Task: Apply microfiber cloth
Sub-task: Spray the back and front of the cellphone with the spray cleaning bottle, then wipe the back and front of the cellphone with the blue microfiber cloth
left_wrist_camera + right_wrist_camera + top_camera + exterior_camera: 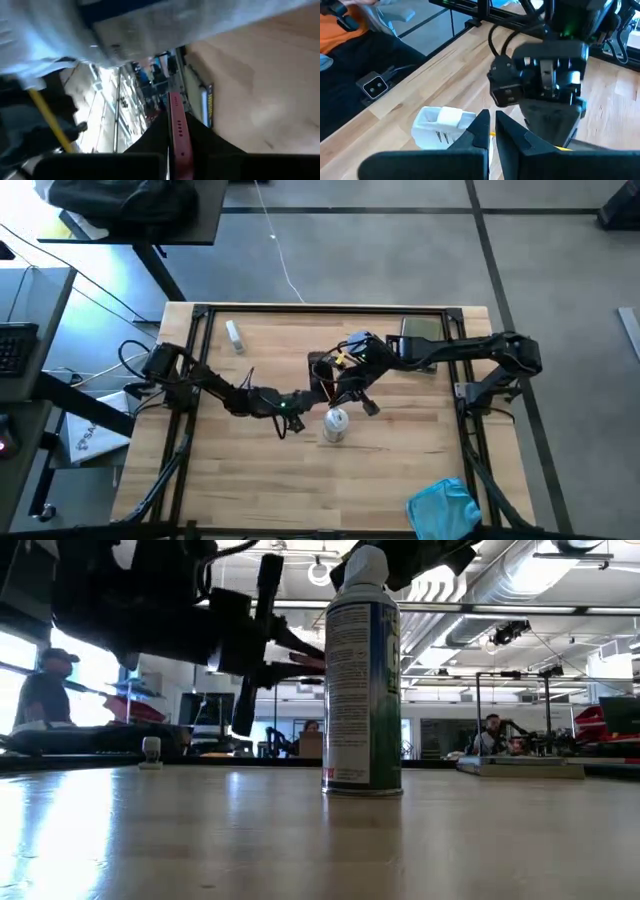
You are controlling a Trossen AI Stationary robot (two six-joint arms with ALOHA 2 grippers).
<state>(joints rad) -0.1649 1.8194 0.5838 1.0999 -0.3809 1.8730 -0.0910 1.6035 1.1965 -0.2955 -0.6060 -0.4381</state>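
Looking down from above, the microfiber cloth (441,508) lies rumpled at the counter's (250,480) near right corner, well apart from both hands, which meet over a spray can (335,424) mid-counter. Left hand (296,420): I cannot tell. In its wrist view, the right hand (492,131) has fingers nearly together, empty.
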